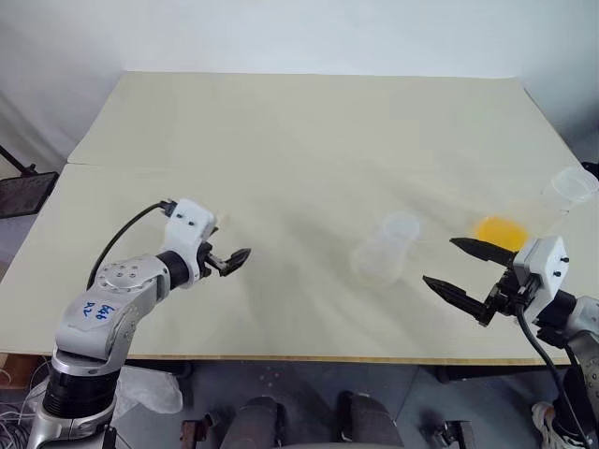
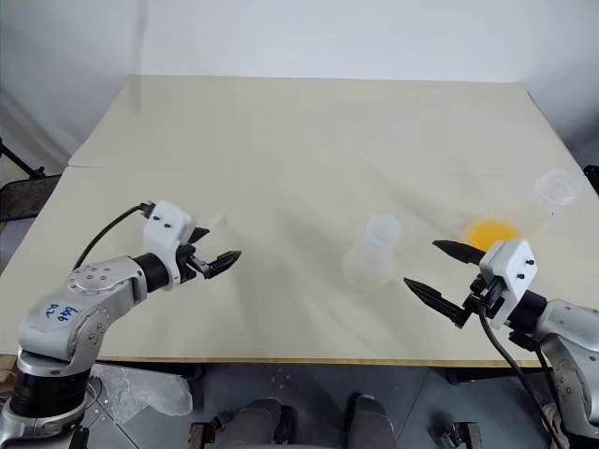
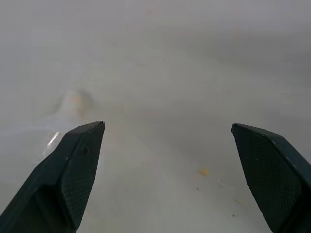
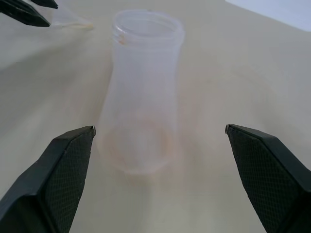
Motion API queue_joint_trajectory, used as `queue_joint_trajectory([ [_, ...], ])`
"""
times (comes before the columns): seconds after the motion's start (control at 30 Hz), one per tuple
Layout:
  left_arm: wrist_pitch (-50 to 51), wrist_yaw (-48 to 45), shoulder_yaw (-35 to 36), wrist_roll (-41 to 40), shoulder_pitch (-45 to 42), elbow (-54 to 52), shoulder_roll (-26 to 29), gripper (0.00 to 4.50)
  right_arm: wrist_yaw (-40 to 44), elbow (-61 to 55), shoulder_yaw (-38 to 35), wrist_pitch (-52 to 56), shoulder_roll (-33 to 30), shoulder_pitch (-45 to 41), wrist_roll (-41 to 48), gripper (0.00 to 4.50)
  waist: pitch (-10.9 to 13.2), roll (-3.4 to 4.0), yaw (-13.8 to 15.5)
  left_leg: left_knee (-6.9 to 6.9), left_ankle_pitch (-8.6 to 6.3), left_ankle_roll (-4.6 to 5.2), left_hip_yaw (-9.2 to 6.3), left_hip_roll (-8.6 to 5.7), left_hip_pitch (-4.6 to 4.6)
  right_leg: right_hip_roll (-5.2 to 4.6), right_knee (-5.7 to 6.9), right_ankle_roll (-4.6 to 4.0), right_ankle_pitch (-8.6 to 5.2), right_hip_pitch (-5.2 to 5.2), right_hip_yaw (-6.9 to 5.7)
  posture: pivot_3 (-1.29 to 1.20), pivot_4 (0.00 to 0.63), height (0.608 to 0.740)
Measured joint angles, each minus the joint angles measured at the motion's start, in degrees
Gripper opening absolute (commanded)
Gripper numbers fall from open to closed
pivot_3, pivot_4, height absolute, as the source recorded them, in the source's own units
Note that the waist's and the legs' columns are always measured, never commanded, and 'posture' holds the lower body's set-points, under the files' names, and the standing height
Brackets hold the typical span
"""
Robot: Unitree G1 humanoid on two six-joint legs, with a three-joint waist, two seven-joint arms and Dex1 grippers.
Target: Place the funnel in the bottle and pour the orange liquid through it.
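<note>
The bottle [image 1: 386, 251], a translucent whitish flask, stands upright right of the table's centre. My right gripper [image 1: 440, 261] hovers open just to its right, pointing at it with nothing between its fingers. From the right wrist the bottle [image 4: 143, 92] sits ahead of the open right gripper [image 4: 160, 128]. The orange liquid [image 1: 499, 231] is a round patch in a clear cup behind the right gripper. The funnel [image 4: 73, 20], a faint clear cone, lies on the table beside my left gripper's fingertips [image 4: 24, 12]. My left gripper [image 1: 229, 259] stands open and empty at the left, low over the table.
The clear cup's rim shows near the table's right edge, above the orange liquid. The cream table [image 1: 299, 140] has a seam running in from its left side. A dark object [image 1: 19, 192] sits off the table's left edge.
</note>
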Motion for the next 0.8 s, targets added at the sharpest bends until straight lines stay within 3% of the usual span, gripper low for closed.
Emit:
queue_joint_trajectory([
  [0.4,3.2,1.1,0.8,0.4,-0.4,0.1,1.5,4.44,1.2,1.6,0.0,0.0,-1.0,-1.3,-0.4,4.50,0.0,0.00,0.0,0.00,0.00,-0.01,0.00,0.00,0.00,0.00,0.00,0.00,0.00,0.00,0.00,0.00,0.150,0.740],
  [0.8,4.3,4.8,6.1,1.4,-3.7,2.3,0.7,4.44,1.8,3.4,1.6,0.0,-1.6,-2.6,-0.5,4.50,0.0,0.00,0.0,0.00,-0.01,-0.01,-0.01,-0.01,0.00,0.00,-0.01,0.00,0.00,0.00,-0.01,0.00,0.150,0.740],
])
